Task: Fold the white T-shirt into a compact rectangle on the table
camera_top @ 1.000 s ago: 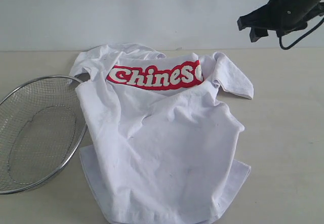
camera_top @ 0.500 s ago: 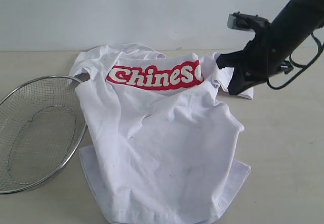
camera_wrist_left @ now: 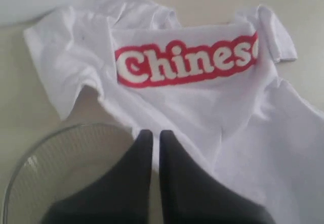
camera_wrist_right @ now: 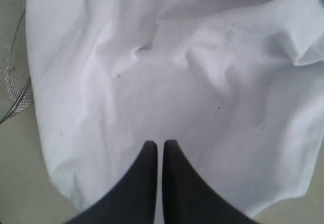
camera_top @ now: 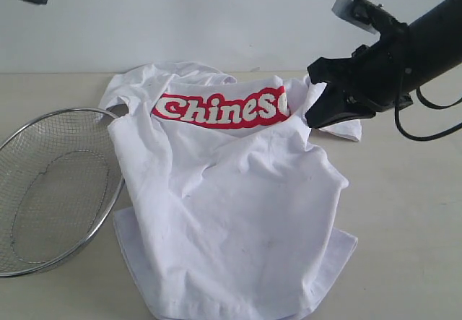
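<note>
beige table [camera_top: 404,212], white T-shirt [camera_top: 231,204] under closed R gripper [camera_top: 310,121]

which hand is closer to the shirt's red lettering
Right. The right hand hangs by the end of the lettering, near the sleeve; the left hand sits farther off, by the basket.

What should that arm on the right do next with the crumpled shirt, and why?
Probably open the right gripper and lower it onto the sleeve: its jaws are shut and empty over the white T-shirt, which lies rumpled and unfolded on the table.
</note>
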Robot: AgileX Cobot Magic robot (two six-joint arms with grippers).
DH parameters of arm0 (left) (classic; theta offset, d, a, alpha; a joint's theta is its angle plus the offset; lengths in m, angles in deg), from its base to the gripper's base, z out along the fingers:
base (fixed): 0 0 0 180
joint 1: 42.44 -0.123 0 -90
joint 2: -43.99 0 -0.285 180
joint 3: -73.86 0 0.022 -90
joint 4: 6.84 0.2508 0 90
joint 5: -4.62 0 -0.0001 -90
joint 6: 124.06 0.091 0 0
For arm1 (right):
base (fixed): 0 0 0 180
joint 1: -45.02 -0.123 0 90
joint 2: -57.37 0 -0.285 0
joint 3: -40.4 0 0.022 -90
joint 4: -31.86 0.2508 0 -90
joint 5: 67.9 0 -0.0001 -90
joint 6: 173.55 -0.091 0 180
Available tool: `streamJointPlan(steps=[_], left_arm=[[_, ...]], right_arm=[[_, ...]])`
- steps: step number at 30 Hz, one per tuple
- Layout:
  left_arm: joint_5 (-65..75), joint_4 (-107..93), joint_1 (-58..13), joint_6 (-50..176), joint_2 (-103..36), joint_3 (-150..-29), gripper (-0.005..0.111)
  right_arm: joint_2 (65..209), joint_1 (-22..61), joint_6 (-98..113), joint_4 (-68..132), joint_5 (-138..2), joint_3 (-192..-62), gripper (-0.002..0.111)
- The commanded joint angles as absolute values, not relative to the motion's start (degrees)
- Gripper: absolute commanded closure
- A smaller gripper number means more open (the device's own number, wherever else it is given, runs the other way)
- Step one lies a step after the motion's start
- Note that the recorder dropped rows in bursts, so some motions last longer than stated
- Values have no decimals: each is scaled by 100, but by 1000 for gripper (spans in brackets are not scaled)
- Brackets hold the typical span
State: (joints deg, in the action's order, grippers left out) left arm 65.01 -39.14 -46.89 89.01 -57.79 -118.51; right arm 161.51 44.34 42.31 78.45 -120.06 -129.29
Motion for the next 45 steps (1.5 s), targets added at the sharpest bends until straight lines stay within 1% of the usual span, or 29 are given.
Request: streamJointPlan(steps=[1, 6, 8, 10, 13, 14, 15, 16, 17, 26, 33, 37, 38, 40, 41, 42, 43, 44, 45], left_arm=[[5994, -3910, -4977, 8504, -5712, -10914, 102], [5743, -3797, -5261, 8094, -5928, -10304, 102], [5730, -3555, -5327, 7779, -6040, -10278, 98], [5730, -3059, -5382, 7475, -6093, -10288, 85], [5770, -2449, -5381, 7143, -6093, -10288, 55], [5807, -2341, -5381, 7107, -6093, -10288, 47], [5806, -2212, -5381, 7045, -6104, -10288, 41], [5795, -2086, -5381, 6914, -6117, -10288, 37], [5786, -1959, -5381, 6814, -6132, -10288, 37], [5754, -1749, -5381, 6667, -6635, -10288, 37], [5340, -1749, -5381, 6710, -7137, -10288, 37], [5127, -1749, -5381, 6736, -7350, -10288, 42], [5109, -1733, -5381, 6752, -7420, -10288, 44], [5072, -1603, -5381, 6752, -7626, -10288, 53], [5039, -1604, -5381, 6752, -7722, -10288, 62], [4992, -1614, -5381, 6752, -7773, -10288, 67], [4899, -1639, -5381, 6752, -7813, -10288, 78], [4834, -1639, -5381, 6752, -7813, -10288, 85], [4698, -1639, -5381, 6708, -7813, -10313, 99]], right_arm=[[16114, 4360, 4408, 7968, -12125, -12906, 108], [16114, 4258, 4501, 7977, -12104, -12906, 108], [16114, 4200, 4525, 7977, -12103, -12906, 108], [16114, 4138, 4558, 7977, -12103, -12906, 108], [16114, 4069, 4561, 7967, -12117, -12906, 108], [16114, 4043, 4561, 7967, -12106, -12906, 108], [16114, 4043, 4561, 7967, -12106, -12906, 108], [16114, 4043, 4561, 7967, -12106, -12906, 108], [16114, 4043, 4574, 7967, -12094, -12906, 108], [16114, 4043, 4599, 7952, -12060, -12906, 108], [16114, 4043, 4620, 7954, -12107, -12906, 108], [16114, 4043, 4670, 7954, -12121, -12906, 108], [16114, 4043, 4670, 7954, -12121, -12906, 108], [16114, 4043, 4684, 7954, -12121, -12906, 108], [16114, 4043, 4695, 7954, -12100, -12906, 108], [16114, 4043, 4695, 7954, -12100, -12906, 108], [16114, 4043, 4707, 7965, -12087, -12906, 108], [16114, 4043, 4707, 7965, -12087, -12906, 108], [16114, 4043, 4707, 7965, -12087, -12906, 108]])
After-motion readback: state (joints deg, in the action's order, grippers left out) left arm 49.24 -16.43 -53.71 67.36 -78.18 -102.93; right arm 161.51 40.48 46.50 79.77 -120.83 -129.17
